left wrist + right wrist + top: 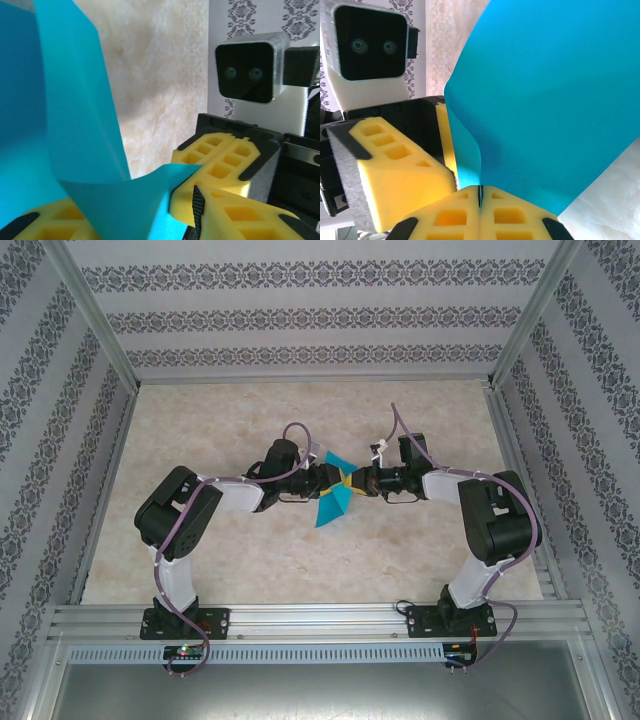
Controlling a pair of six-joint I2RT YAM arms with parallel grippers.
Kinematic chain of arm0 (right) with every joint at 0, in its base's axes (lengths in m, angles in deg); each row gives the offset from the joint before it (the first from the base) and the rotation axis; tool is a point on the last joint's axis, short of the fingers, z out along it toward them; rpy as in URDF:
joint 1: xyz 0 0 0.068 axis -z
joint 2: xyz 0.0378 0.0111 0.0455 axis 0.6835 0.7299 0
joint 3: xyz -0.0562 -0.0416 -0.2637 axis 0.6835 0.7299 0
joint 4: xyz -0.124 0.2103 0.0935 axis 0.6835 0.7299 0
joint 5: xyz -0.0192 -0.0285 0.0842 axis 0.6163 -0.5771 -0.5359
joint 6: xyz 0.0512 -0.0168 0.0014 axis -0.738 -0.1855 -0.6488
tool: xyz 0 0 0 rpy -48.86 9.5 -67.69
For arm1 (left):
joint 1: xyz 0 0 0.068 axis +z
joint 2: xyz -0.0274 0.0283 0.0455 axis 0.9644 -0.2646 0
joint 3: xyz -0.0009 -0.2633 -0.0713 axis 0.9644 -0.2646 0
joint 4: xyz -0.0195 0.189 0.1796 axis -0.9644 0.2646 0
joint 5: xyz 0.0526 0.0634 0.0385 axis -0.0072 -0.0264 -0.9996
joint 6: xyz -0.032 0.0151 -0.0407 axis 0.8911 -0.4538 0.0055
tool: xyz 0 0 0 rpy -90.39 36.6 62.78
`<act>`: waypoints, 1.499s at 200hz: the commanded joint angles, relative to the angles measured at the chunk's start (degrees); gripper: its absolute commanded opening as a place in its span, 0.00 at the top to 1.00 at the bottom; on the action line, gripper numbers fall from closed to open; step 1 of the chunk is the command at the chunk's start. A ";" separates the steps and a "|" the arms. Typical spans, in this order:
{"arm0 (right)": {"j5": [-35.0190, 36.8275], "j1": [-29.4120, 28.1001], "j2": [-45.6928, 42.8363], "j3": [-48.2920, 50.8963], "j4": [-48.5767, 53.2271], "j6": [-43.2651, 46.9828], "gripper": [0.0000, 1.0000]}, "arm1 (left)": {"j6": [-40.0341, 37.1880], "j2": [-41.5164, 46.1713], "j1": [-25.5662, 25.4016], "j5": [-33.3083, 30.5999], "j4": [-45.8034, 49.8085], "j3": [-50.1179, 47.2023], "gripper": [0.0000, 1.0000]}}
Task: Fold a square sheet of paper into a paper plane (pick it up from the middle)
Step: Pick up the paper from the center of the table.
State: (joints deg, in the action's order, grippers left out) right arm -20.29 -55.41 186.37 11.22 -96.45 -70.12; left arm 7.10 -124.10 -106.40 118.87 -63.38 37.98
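The turquoise sheet of paper [333, 498] hangs bent and folded above the middle of the table, between my two grippers. My right gripper [480, 192] is shut on one edge of the paper [550, 100], its yellow pads pressed together on it. Facing it from the left, my left gripper [130, 205] has a yellow finger on either side of the paper [75, 125], with the jaws still apart. The right gripper [200, 162] sits just beyond the left one's fingertips. Whether the fold has a dart shape, I cannot tell.
Beige marbled table [200, 430] lies below, bounded by aluminium rails and patterned walls [300, 315]. Both arms reach inward from their bases at the near edge, and their wrists almost touch at the centre.
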 commanded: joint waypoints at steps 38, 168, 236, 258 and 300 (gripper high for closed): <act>-0.68 0.70 1.09 0.73 -1.27 -0.55 0.91 | -5.05 1.92 0.05 1.32 7.05 2.38 0.68; 2.95 4.47 -6.61 3.25 7.75 3.68 0.62 | -1.01 1.56 0.11 1.95 3.28 2.92 0.92; 0.59 3.14 -9.66 10.88 -0.60 -6.06 0.46 | 0.25 2.45 0.08 1.96 2.45 4.23 0.93; 0.15 1.81 -9.83 12.53 -6.74 -11.44 0.45 | 0.84 2.21 0.11 2.29 1.62 4.35 0.93; 0.30 -0.10 -9.65 13.48 -15.06 -19.14 0.44 | 1.93 2.18 0.02 2.26 -0.19 3.88 0.93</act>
State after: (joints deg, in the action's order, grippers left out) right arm -18.83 -54.30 177.87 24.09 -103.99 -83.32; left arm 7.71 -123.90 -106.42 120.18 -59.79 40.91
